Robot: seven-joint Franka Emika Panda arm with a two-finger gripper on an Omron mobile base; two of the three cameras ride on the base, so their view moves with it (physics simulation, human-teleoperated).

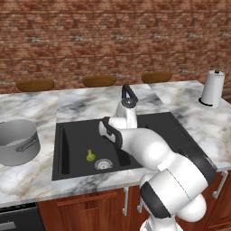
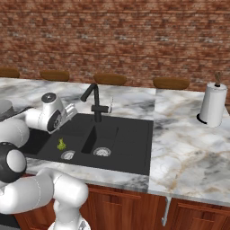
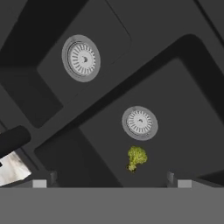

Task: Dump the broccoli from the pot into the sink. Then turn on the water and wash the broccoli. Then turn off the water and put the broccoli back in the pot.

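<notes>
Broccoli (image 3: 137, 158) lies in the sink (image 1: 153, 124), below and to one side of the gripper (image 3: 111, 179), beside a drain (image 3: 139, 123). Fingers spread wide, holding nothing. Pot (image 1: 17, 141) sits well off on the counter. Judged step: retrieval; next, descend and close on the floret.

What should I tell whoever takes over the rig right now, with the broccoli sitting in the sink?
Gripper: open and empty, fingers spread, hovering above the matte black two-basin sink.
Tiny yellow-green broccoli floret: on the floor of one basin, next to its round silver drain.
Round grey metal pot: upright on the marble counter beside the sink.
Black faucet: no water visible.
Done: broccoli dumped.
Left: the wash may still be due; return broccoli to pot.
</notes>
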